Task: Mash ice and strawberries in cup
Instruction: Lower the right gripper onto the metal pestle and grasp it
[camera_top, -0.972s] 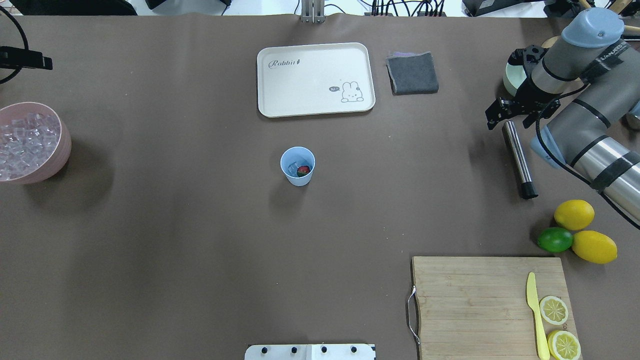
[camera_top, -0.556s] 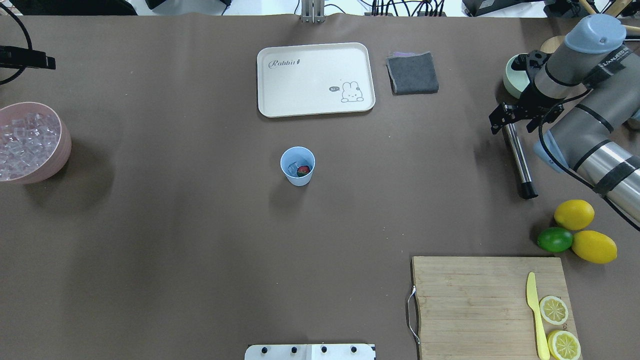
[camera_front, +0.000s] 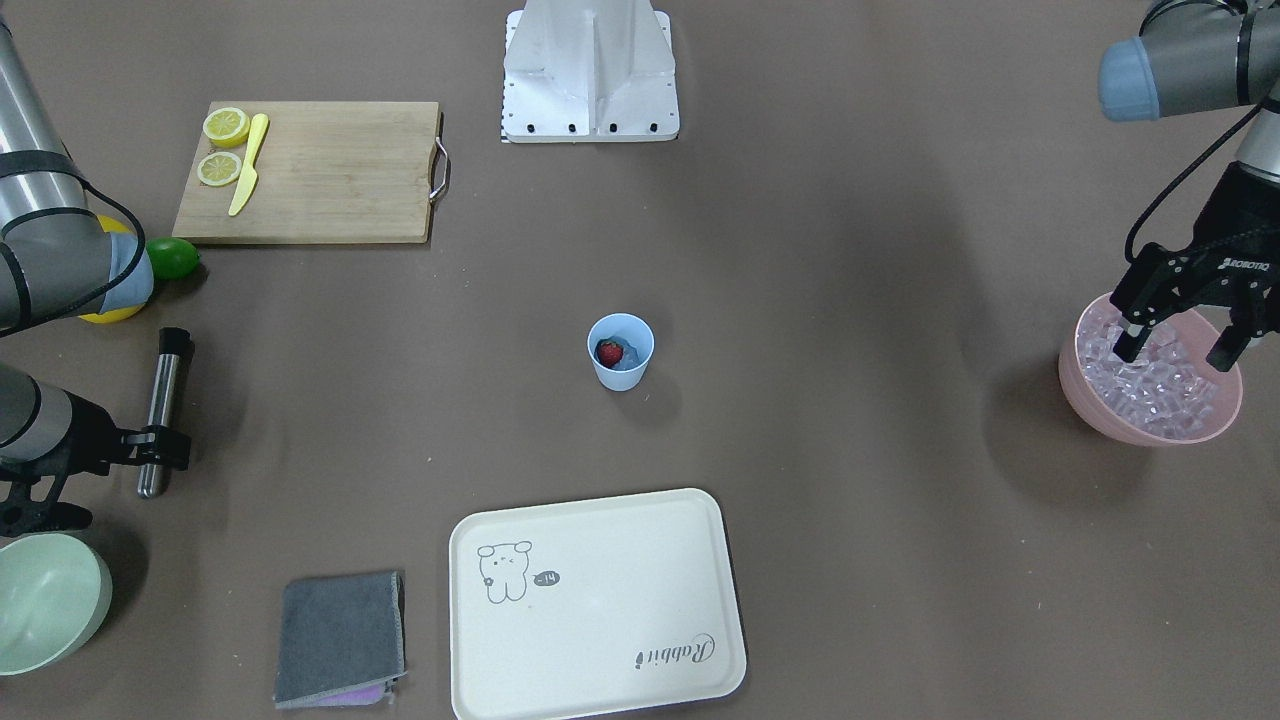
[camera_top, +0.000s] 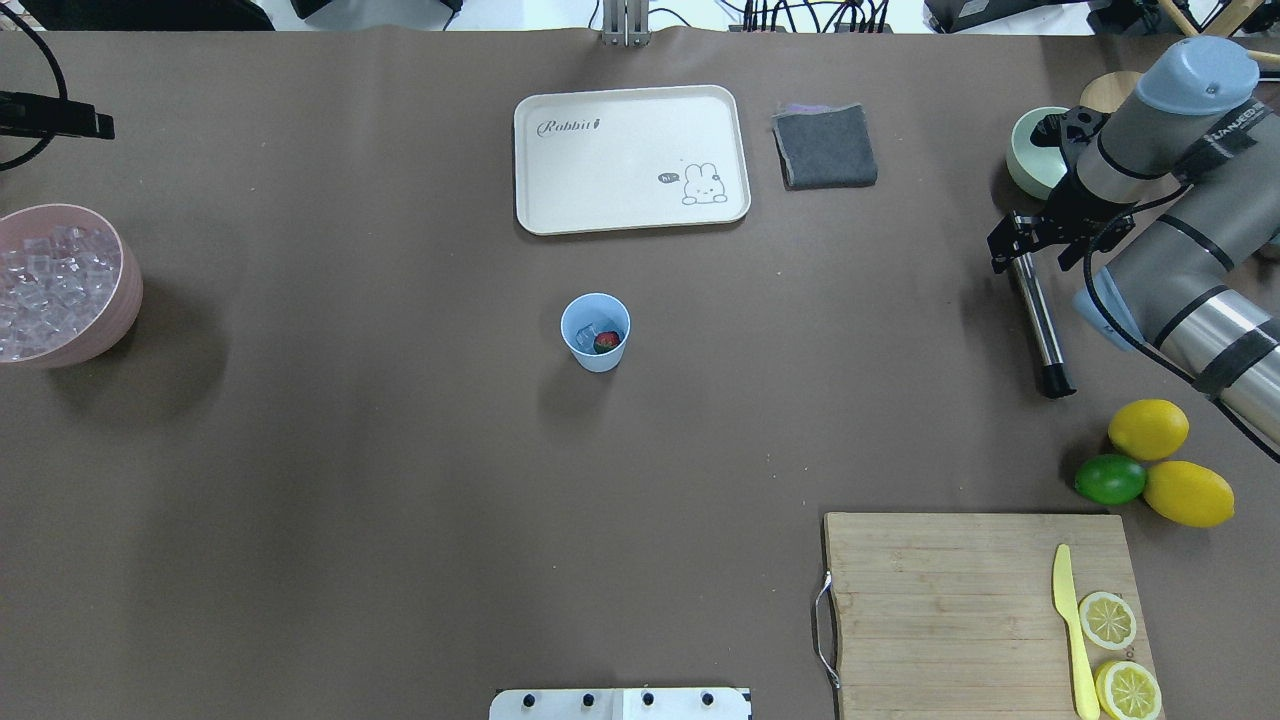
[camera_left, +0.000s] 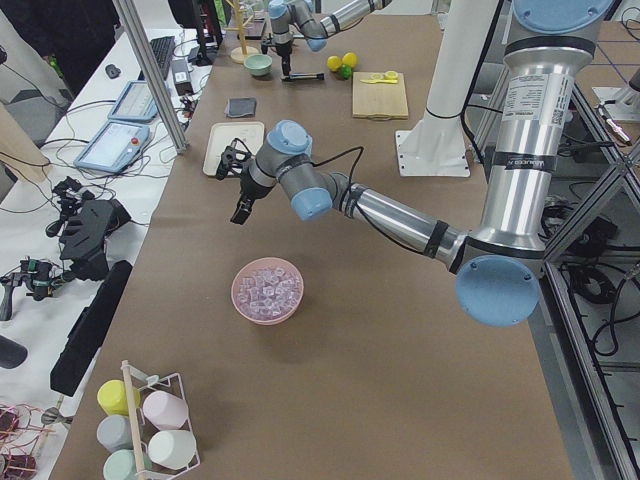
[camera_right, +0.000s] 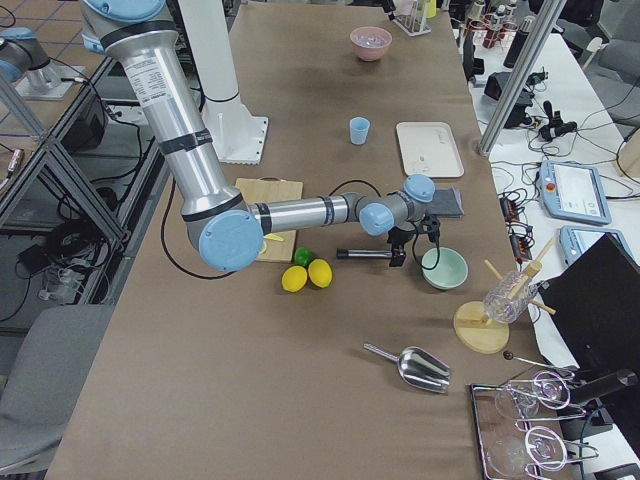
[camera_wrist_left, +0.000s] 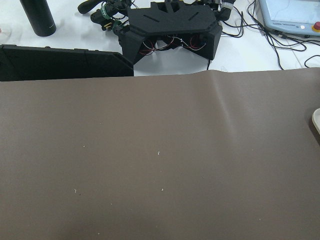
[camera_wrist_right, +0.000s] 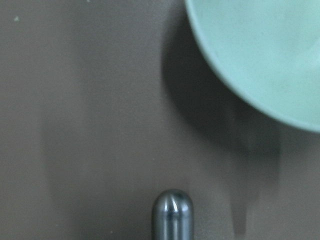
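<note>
The cup (camera_top: 600, 362) stands mid-table holding the strawberry (camera_top: 606, 341) and some ice (camera_top: 587, 329). The left gripper (camera_front: 1177, 352) hangs spread open and empty over the table beside the pink bowl (camera_front: 1100, 418) of ice at the table's left end. The right gripper (camera_top: 1024, 250) is at the metal rod's (camera_top: 1040, 330) far end, near the green bowl (camera_top: 1025, 160); whether its fingers clamp it is unclear.

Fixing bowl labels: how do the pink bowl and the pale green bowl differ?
The pink bowl is full of ice; the pale green bowl is empty. The pink bowl sits at the table end on the robot's left; the pale green bowl sits at the end on its right. Shared: both are round, upright and handleless.
</note>
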